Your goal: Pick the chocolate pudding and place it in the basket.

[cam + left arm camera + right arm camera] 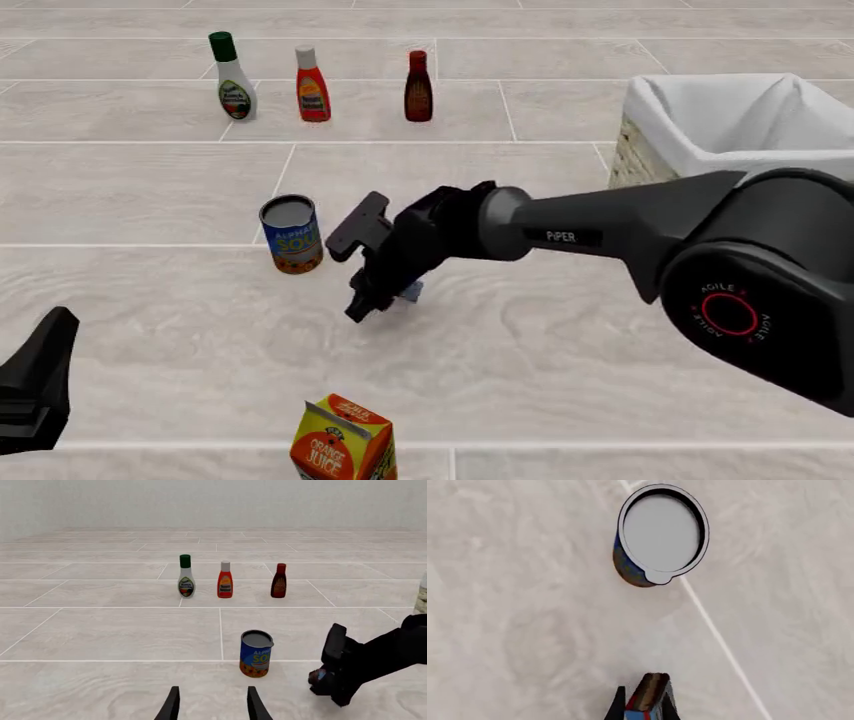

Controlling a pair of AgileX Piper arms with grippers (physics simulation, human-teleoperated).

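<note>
Brown chocolate pudding (pixel 649 696) is pinched in the right claw (pixel 387 297) beside the soup can (pixel 291 234), the basket (pixel 694 130) on the floor at the far right; left claw (pixel 212 706) is spread.

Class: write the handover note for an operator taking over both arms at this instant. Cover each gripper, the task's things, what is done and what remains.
Right gripper: shut on the chocolate pudding, low over the floor beside the soup can.
Left gripper: open, holding nothing, off at the near left.
Basket: far right, nothing visible inside.
Done: pudding grasped.
Left: lift, carry to the basket, release inside.
</note>
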